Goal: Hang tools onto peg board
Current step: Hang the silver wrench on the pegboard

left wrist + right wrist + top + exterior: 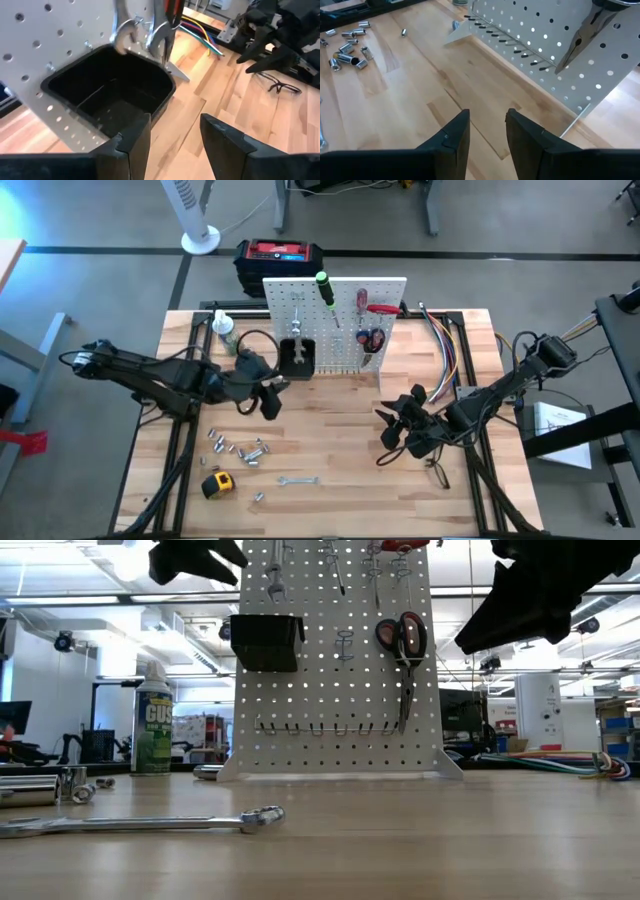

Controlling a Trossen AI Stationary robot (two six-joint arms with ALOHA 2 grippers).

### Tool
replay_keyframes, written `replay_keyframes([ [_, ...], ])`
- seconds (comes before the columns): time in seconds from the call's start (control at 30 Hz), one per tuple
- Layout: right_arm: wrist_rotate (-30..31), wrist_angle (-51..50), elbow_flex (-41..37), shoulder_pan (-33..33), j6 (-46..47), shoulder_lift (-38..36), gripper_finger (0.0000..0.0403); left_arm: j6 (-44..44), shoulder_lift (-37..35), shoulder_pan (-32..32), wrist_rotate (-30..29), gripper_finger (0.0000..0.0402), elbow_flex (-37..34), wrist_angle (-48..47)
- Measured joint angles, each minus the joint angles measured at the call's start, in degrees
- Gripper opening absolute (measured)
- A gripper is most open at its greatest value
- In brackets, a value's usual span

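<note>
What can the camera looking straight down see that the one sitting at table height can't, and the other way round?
Only the overhead view shows the yellow tape measure, the glasses, the red-and-black box behind the board, and both whole arms, with the left pincer and right pincer empty.

Only the table-height view shows the room behind.

Both show the peg board, its black bin, the hanging pliers, the green-labelled bottle and a wrench lying on the table.

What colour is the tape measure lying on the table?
Yellow with black; the tape measure shows best in the high view.
</note>
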Motion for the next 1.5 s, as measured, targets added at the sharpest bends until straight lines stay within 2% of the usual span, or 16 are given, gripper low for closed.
replay_keyframes([
  [0.2, 0.1, 0.0, 0.0, 0.0, -4.6, 0.0, 0.0111, -3.1, 0.0, -4.0, -2.6, 0.0158, -2.5, -0.3],
  [0.4, -0.1, 0.3, 0.0, -0.5, -13.8, 0.0, 0.0088, -6.4, 0.4, -7.5, -4.3, 0.0157, -7.9, 2.2],
  [0.47, -0.1, 1.6, -0.2, -1.5, -18.1, 0.0, 0.0074, -5.7, 0.6, -8.2, -5.7, 0.0157, -11.2, 6.5],
  [0.67, -0.6, 11.3, -2.0, -10.2, -27.8, 1.4, 0.0011, 2.2, 1.3, -7.6, -2.3, 0.0157, -22.8, 27.7],
  [0.7, -2.1, 12.9, -2.0, -12.0, -29.2, 2.0, 0.0006, 3.1, 1.2, -7.4, -2.4, 0.0157, -24.8, 30.3],
  [0.77, -10.2, 14.3, -2.0, -16.1, -32.8, 2.9, 0.0004, 3.9, 1.0, -6.8, -2.6, 0.0157, -28.6, 34.6],
  [0.8, -17.4, 15.1, -2.1, -18.6, -34.9, 3.3, 0.0005, 4.0, 0.7, -6.3, -2.6, 0.0157, -30.3, 36.8],
  [0.9, -45.3, 19.1, -2.1, -27.9, -41.1, 4.3, 0.0002, 3.9, -0.4, -4.7, -2.9, 0.0157, -34.7, 42.1],
  [0.97, -56.1, 21.8, -2.1, -33.6, -42.6, 5.5, 0.0001, 4.6, -1.9, -3.8, -2.8, 0.0157, -37.0, 43.8],
  [1.0, -58.1, 21.9, -2.1, -36.1, -43.3, 5.9, 0.0002, 5.1, -2.6, -3.2, -2.8, 0.0157, -37.9, 44.5],
  [1.17, -59.7, 21.9, -2.0, -43.7, -47.5, 7.6, 0.0001, 7.4, -7.5, -0.5, -0.5, 0.0157, -41.0, 45.2],
  [1.33, -59.9, 24.3, -2.0, -44.8, -49.0, 10.0, 0.0002, 7.2, -11.9, 1.9, 2.8, 0.0157, -44.1, 44.6],
  [1.5, -60.1, 25.5, -2.0, -44.0, -47.0, 10.6, 0.0002, 2.3, -14.2, 2.4, 10.1, 0.0157, -44.5, 44.0],
])
